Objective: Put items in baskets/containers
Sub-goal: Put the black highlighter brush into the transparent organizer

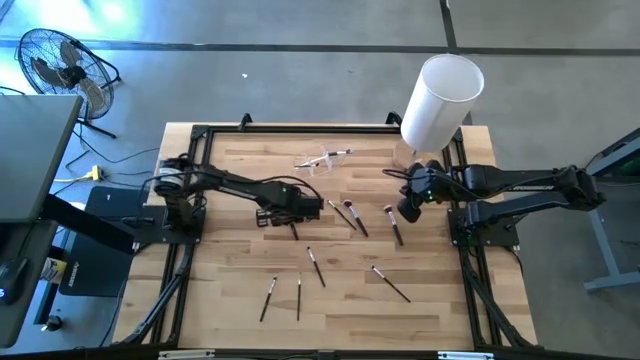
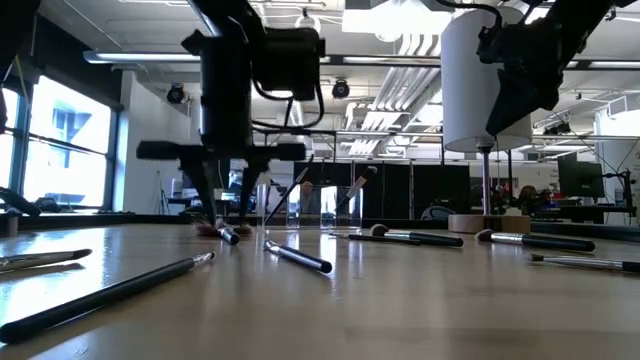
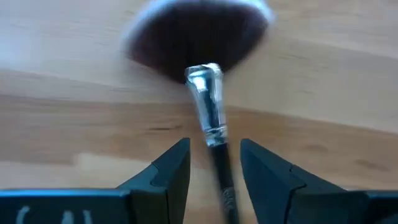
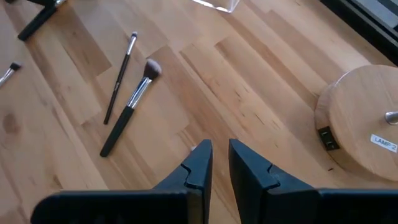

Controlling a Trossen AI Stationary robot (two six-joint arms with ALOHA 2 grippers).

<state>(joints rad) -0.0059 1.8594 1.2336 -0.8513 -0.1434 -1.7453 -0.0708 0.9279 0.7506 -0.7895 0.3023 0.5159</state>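
Observation:
My left gripper [image 1: 290,214] [image 2: 228,212] [image 3: 214,155] is low over the table's middle, open, with its fingers pointing down. A makeup brush [image 3: 209,99] [image 1: 294,230] lies flat on the wood, and its dark handle runs between the fingers without touching them. Its dark bristles and silver ferrule lie beyond the fingertips. The clear holder [image 1: 325,160] [image 2: 300,205] stands toward the far edge with a few brushes leaning in it. My right gripper [image 1: 408,208] [image 4: 221,152] hangs above the table's right side, empty, with only a narrow slit between its fingers.
Several more brushes lie scattered on the table [image 1: 230,330], at mid-right [image 1: 345,215] [image 1: 393,225] and toward the near edge [image 1: 315,265] [image 1: 390,285] [image 1: 270,298]. A tall white lamp [image 1: 440,100] on a round wooden base [image 4: 360,124] stands at the far right corner.

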